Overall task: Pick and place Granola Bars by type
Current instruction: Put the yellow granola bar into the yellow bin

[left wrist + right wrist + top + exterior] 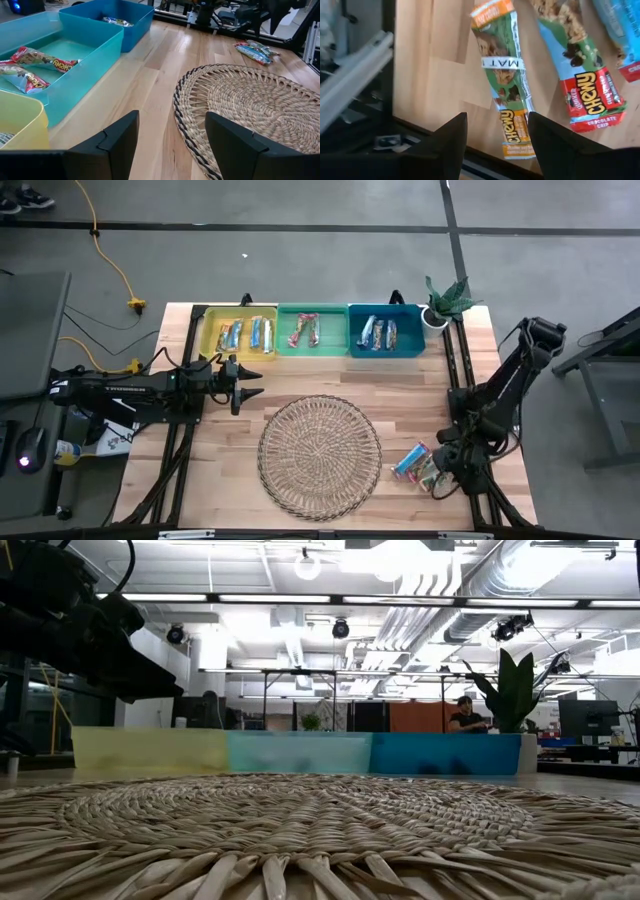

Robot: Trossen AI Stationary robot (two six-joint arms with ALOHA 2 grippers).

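Under right gripper (495, 145), seemingly three Granola Bars (506, 75).

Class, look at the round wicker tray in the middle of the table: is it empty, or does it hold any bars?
Empty. The wicker tray shows only bare weave; the loose granola bars lie on the table beside it, near the right gripper.

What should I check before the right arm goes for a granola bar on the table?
1. Right end effector open: ok, fingers apart.
2. Over a target: ok, above the orange-and-green wrapped granola bar, lying flat on the wooden table.
3. Neighbour spacing: cannot tell; the red-ended Chewy granola bar lies close beside it.
4. Left end effector out of the way: ok, open near the yellow plastic bin, far across the table.
5. Round wicker tray empty: ok.
6. Green plastic bin and blue plastic bin have room: ok.
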